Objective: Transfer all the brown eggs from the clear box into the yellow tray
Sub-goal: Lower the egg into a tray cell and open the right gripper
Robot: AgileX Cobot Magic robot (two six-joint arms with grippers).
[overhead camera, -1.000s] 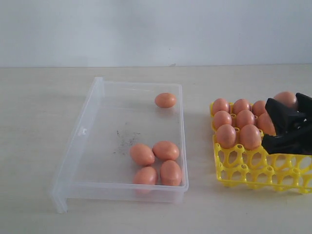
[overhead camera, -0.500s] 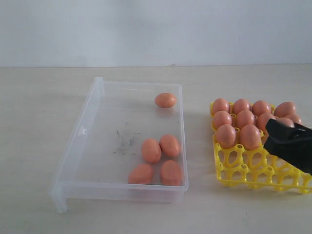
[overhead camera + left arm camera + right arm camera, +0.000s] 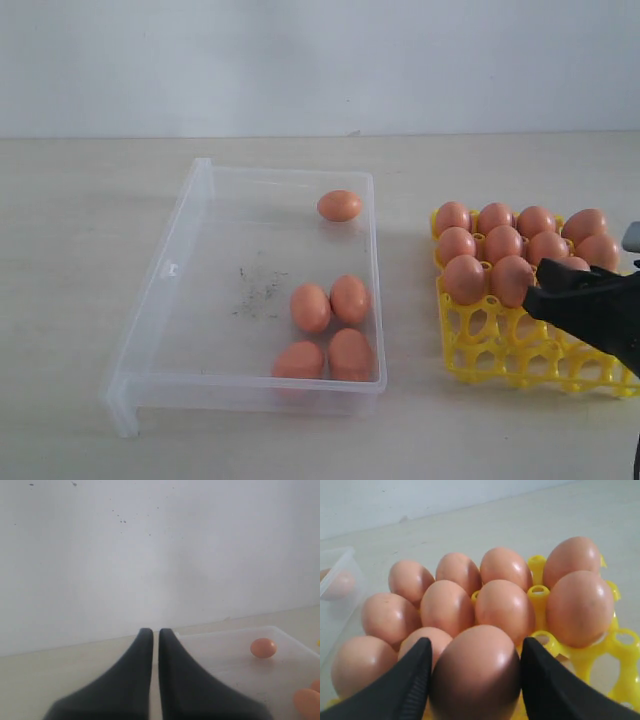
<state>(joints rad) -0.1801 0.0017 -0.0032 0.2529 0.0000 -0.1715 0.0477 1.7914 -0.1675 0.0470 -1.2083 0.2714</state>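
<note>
At the right of the ext view, the yellow tray has ten brown eggs seated in its far cups: four in the back row, four in the next, two at the left end of the third. An eleventh, the gripped egg, is clamped btw the black fingers of the R gripper. In the R wrist view both fingers press against its sides. It is just right of the third-row pair, and in the ext view only a sliver of it shows above the gripper. Can't tell if it rests in a cup or hangs just over one. The tray's near cups, toward the lower right of the frame, show open lattice.

At centre-left of the frame lies the clear box, apart from the tray, w/ its lip end toward the bottom edge. Five more brown eggs are inside: a lone egg by the far right corner and a cluster of four by the near right corner. Dark specks mark the mid floor.

The L gripper shows only in its own wrist view, fingers drawn together to a hairline slit w/ nothing btw them. The box's far end is at the lower right of that picture.

A pale table carries everything, and a white wall fills the top of the frame
</note>
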